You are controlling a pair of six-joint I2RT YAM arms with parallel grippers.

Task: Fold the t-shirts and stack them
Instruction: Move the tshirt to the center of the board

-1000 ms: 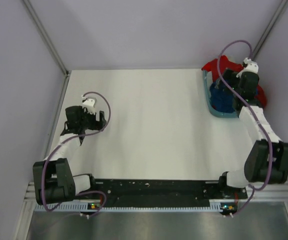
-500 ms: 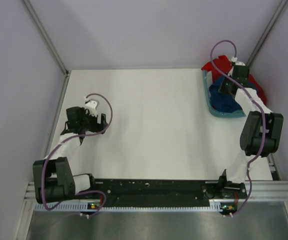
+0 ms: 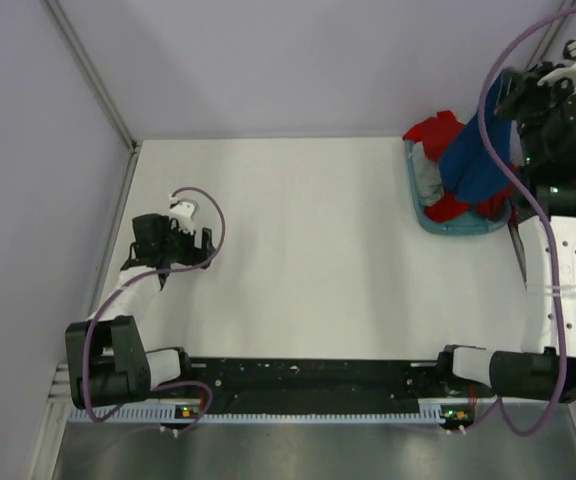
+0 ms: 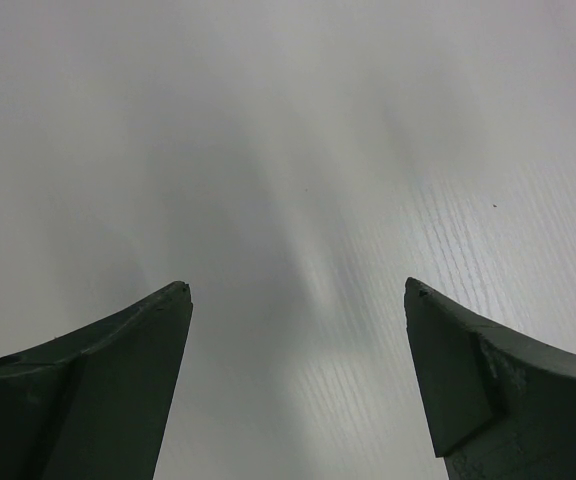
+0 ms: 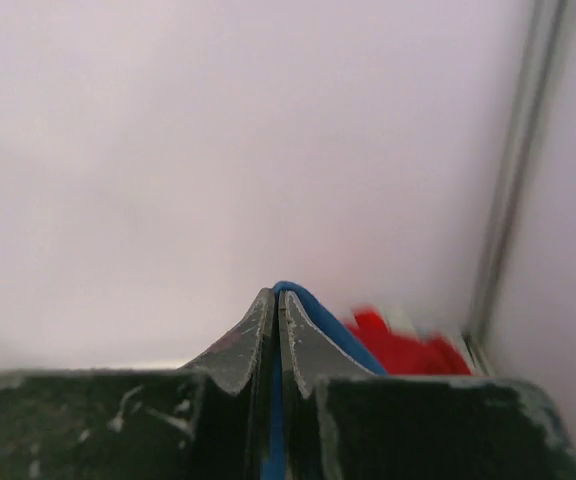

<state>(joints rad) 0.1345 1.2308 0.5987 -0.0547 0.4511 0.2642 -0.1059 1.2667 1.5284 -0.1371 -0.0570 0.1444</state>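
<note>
My right gripper (image 3: 515, 97) is raised high over the far right corner and is shut on the navy blue t-shirt (image 3: 476, 165). That shirt hangs from it down into the light blue basket (image 3: 460, 228). In the right wrist view a blue fold (image 5: 313, 315) is pinched between the shut jaws of the right gripper (image 5: 277, 293). A red t-shirt (image 3: 434, 132) and a grey one (image 3: 428, 182) lie in the basket; the red one (image 5: 400, 350) shows blurred below the jaws. My left gripper (image 3: 206, 247) (image 4: 298, 290) hovers open over bare table at the left, holding nothing.
The white table (image 3: 308, 250) is walled by lilac panels with metal corner posts (image 3: 93, 75). The basket stands at the table's far right edge. My right arm (image 3: 558, 270) stands tall along the right side, its cable (image 3: 493, 100) looping over the basket.
The right gripper shut inside the basket and rose up and to the right, pulling the blue t-shirt out with it. The left arm has stayed still.
</note>
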